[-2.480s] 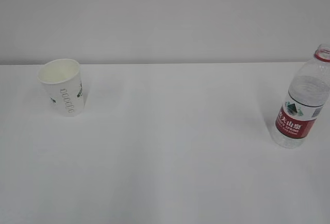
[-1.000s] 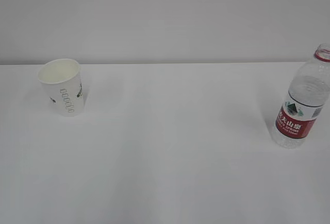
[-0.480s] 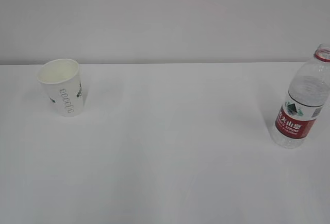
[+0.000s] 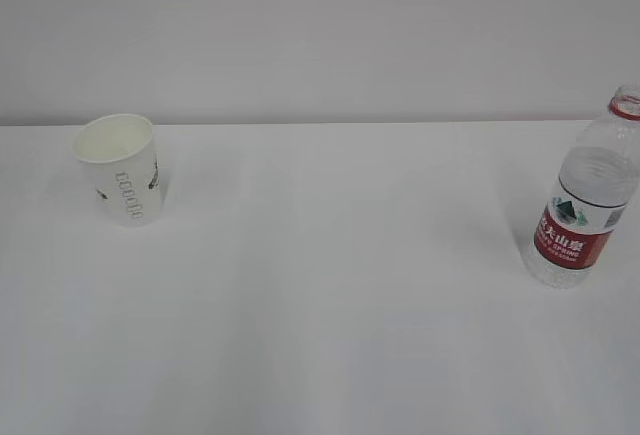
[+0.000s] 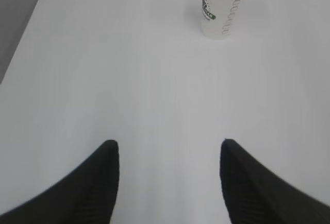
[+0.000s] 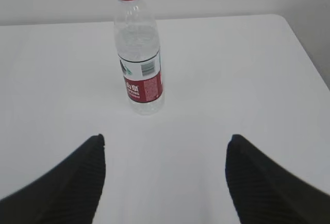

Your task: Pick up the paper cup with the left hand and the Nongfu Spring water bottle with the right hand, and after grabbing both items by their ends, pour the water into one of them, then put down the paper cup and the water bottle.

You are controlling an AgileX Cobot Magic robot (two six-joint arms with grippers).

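We see a plain white table (image 4: 320, 285) running back to a pale grey wall (image 4: 320, 35), and the tabletop serves as our landmark. In the left wrist view a darker grey strip of floor (image 5: 15, 13) shows past the table's left edge.

The small white tapered paper cup with grey-green lettering (image 4: 122, 170) stands upright near the table's far left part, its long axis vertical and its open mouth upward — the wider end on top. The clear plastic Nongfu Spring water bottle with a red label and red neck ring (image 4: 585, 195) stands upright toward the table's far right side, well apart from the cup, its neck pointing up.

The black two-jawed left hand (image 5: 169, 183) hovers over the table's nearer part with its jaws spread and nothing between them; the cup lies ahead, slightly right. The black right hand (image 6: 165, 183) likewise has its jaws wide apart and empty — the bottle stands ahead of it, a little left.
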